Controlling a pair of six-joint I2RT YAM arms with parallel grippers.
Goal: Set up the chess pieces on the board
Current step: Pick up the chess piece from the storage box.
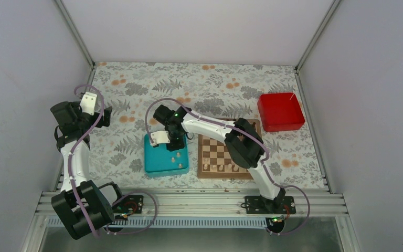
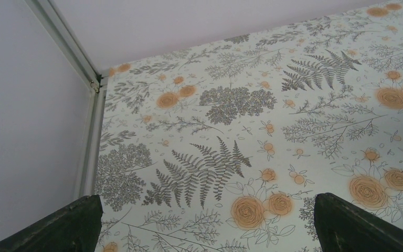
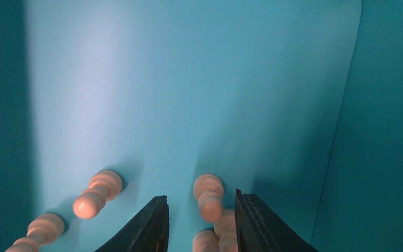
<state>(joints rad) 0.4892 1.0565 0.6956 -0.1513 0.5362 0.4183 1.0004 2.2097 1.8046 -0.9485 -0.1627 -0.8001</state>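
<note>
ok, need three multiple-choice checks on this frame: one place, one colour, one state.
1. Where is the right gripper?
A. over the checkered wooden chessboard
B. over the square teal tray
C. parked at its own base

2. What colour is the square box at the far right?
A. red
B. blue
C. yellow

3. What state is the left gripper in?
A. shut on a pawn
B. open, holding nothing
C. shut, empty

Answers:
1. B: its fingers frame the teal floor, where pale wooden chess pieces lie.
2. A: the top view shows it plainly red.
3. B: its fingers stand wide apart, with only floral tablecloth between them.
</note>
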